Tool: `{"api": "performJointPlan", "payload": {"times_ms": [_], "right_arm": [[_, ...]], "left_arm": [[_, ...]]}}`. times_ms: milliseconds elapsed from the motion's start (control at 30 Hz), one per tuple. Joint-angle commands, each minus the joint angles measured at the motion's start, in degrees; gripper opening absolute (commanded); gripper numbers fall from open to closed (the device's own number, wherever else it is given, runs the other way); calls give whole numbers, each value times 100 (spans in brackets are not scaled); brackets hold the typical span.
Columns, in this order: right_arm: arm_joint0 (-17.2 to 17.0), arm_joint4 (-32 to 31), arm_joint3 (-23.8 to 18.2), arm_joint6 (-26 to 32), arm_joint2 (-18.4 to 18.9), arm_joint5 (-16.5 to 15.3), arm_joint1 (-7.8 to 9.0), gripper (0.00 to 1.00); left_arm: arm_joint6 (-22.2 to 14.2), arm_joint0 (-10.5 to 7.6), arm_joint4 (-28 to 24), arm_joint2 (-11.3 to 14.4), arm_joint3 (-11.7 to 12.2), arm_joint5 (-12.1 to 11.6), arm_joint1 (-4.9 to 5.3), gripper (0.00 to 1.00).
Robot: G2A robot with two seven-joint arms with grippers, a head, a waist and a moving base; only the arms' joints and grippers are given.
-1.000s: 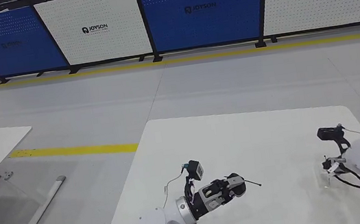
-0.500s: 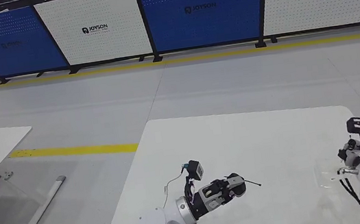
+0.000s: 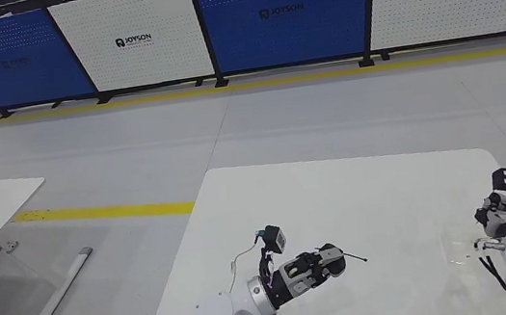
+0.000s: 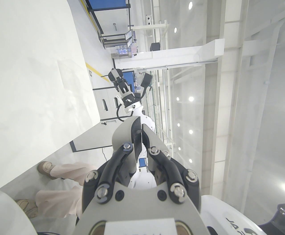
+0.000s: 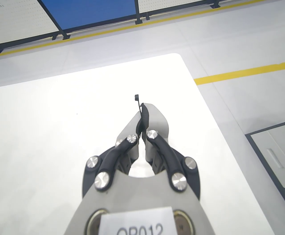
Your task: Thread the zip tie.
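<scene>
Right wrist view catches the zip tie pinched in the right claw, head past the tips, at the surface's three o'clock edge, too small to make out from above. The left claw, pressed closed, sits toward seven o'clock.

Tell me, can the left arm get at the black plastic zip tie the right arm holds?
Probably not yet: the left arm's fingers are shut, far across the white table from the right arm's fingers pinching the black plastic zip tie.

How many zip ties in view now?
2: one zip tie clamped in the right gripper, head poking out; a thin black strip, seemingly another, in the left gripper.
</scene>
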Motion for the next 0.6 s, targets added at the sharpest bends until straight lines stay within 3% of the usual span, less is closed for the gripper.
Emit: {"api": "performJointPlan", "payload": {"times_ms": [0,100,200,267,300,567], "right_arm": [[-5,529,37,-227,9,-183,-27,0],[-44,1591,79,-457,381,-911,-27,0],[-195,2176,88,-950,539,-1443,-38,0],[-242,2618,83,-695,499,-1934,-30,0],[-213,2898,145,-271,501,-2254,-9,0],[-213,2898,145,-271,501,-2254,-9,0]], "left_arm": [[0,0,0,0,0,0,0,0],[0,0,0,0,0,0,0,0],[0,0,0,0,0,0,0,0],[0,0,0,0,0,0,0,0],[0,0,0,0,0,0,0,0],[0,0,0,0,0,0,0,0]]}}
